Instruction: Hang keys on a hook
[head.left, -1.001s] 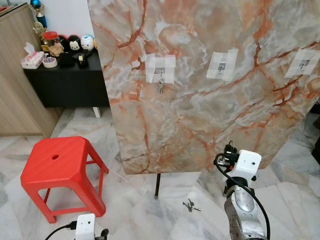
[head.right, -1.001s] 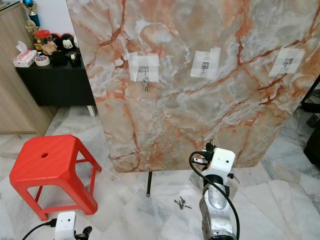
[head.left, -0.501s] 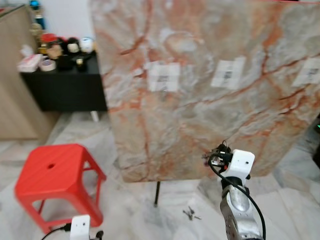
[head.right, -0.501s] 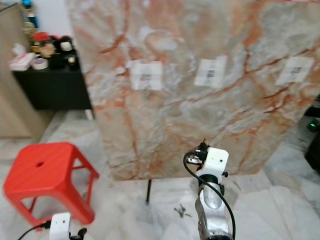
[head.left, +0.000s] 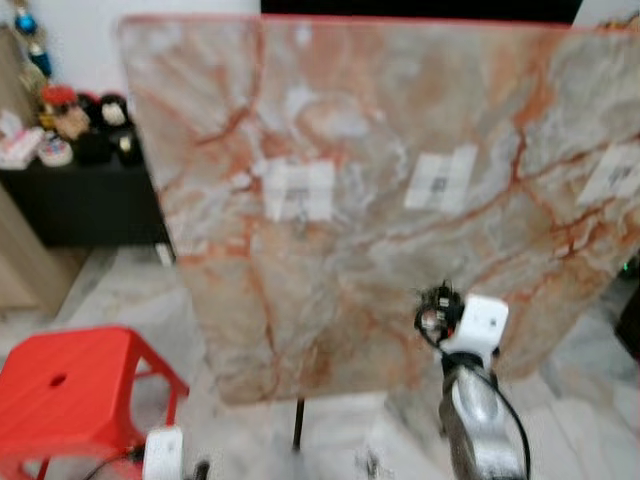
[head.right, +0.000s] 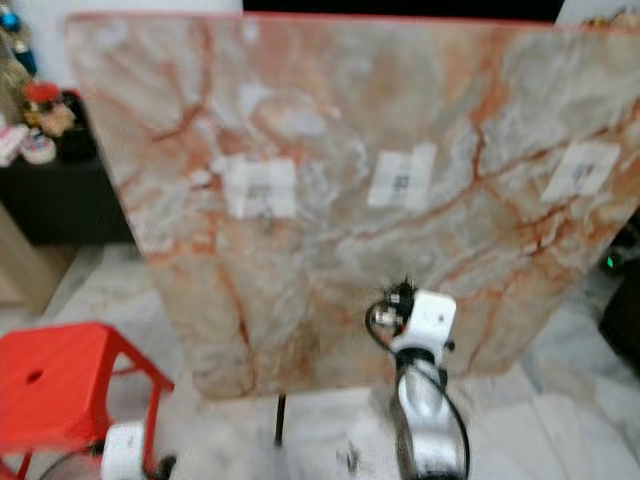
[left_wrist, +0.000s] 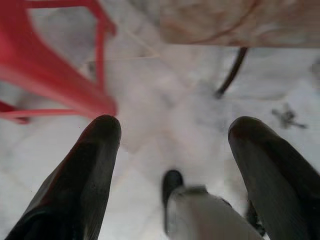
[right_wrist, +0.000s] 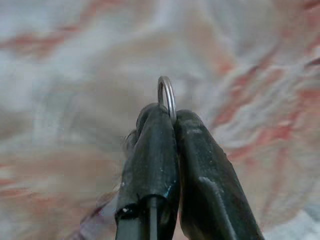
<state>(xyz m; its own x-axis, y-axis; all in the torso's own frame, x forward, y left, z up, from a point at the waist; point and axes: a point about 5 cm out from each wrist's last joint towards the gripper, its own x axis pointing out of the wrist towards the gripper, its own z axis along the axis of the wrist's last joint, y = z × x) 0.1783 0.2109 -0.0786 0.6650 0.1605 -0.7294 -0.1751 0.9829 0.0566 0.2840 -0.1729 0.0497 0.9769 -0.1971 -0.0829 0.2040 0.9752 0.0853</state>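
Observation:
My right gripper (right_wrist: 172, 117) is shut on a metal key ring (right_wrist: 166, 96), which sticks out above the fingertips; the keys below it are hidden by the fingers (right_wrist: 150, 155). The right arm (head.left: 478, 330) holds it up close to the lower part of the marble board (head.left: 360, 110). Three hooks sit under white tape on the board: left (head.left: 296, 190), middle (head.left: 440, 178), right (head.left: 615, 175). The picture is blurred. My left gripper (left_wrist: 175, 125) hangs open low over the floor.
Another bunch of keys (left_wrist: 287, 116) lies on the marble floor near the board's black leg (left_wrist: 232, 72). A red plastic stool (head.left: 70, 385) stands at the left. A black sideboard with small ornaments (head.left: 70, 125) is at the back left.
The whole picture has shifted and blurred, so the camera has moved nearer the board. The right gripper now stands higher against the board, still shut on the ring.

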